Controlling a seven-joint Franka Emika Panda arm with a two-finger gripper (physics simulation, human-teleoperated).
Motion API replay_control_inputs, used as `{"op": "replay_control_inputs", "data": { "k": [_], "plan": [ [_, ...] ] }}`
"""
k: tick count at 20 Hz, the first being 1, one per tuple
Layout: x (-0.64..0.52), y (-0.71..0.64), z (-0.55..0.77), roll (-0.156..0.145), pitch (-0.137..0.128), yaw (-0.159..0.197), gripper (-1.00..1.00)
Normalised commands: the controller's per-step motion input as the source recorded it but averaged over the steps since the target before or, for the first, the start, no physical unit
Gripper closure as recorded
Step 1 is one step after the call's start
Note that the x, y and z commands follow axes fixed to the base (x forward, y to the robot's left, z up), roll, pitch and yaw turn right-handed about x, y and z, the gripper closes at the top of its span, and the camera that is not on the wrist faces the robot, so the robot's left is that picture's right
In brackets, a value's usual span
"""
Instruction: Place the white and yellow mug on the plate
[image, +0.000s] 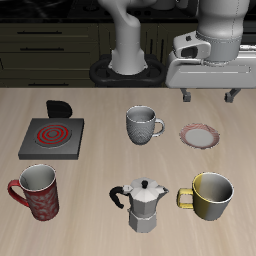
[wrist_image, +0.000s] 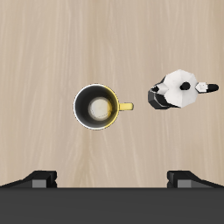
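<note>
The table (image: 100, 110) is a pale wood-grain surface with fine streaks running across it, and behind it stands a row of dark cabinets (image: 50, 45) with drawer fronts. No brand, label or writing can be read on anything in either view.

The gripper (image: 207, 95) hangs high above the table, its two fingers (wrist_image: 39, 178) set wide apart and holding nothing. The white and yellow mug (image: 210, 197) stands upright on the table well below the gripper and nearer the front edge; the wrist view looks straight down into its white inside (wrist_image: 97, 107), the mug lying between the lines of the two fingers with its yellow handle pointing toward the moka pot (wrist_image: 179, 89). The moka pot (image: 144, 205) stands just beside the mug, apart from it.

The plate (image: 200, 135) lies flat on the table below the gripper, nearer to it than the mug is, with nothing on it. The grey patterned mug (image: 142, 125) stands beside the plate. Farther from the gripper, across the table, sit the square burner (image: 52, 135) with its red spiral and the red patterned mug (image: 37, 192), the latter close to the front edge.
</note>
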Motion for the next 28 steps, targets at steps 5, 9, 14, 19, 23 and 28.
{"op": "replay_control_inputs", "data": {
  "k": [5,9,14,19,23,28],
  "plan": [
    [0.04,-0.04,-0.11,-0.002,0.013,-0.028,-1.00],
    [0.06,-0.05,-0.18,0.010,-0.032,0.003,-1.00],
    [0.12,-0.18,-0.30,-0.026,-0.011,-0.008,-1.00],
    [0.04,-0.08,-0.28,-0.007,-0.018,-0.030,-1.00],
    [0.08,-0.09,-0.18,-0.010,-0.010,-0.039,-1.00],
    [0.06,0.10,-0.17,0.019,0.002,-0.009,-1.00]
  ]
}}
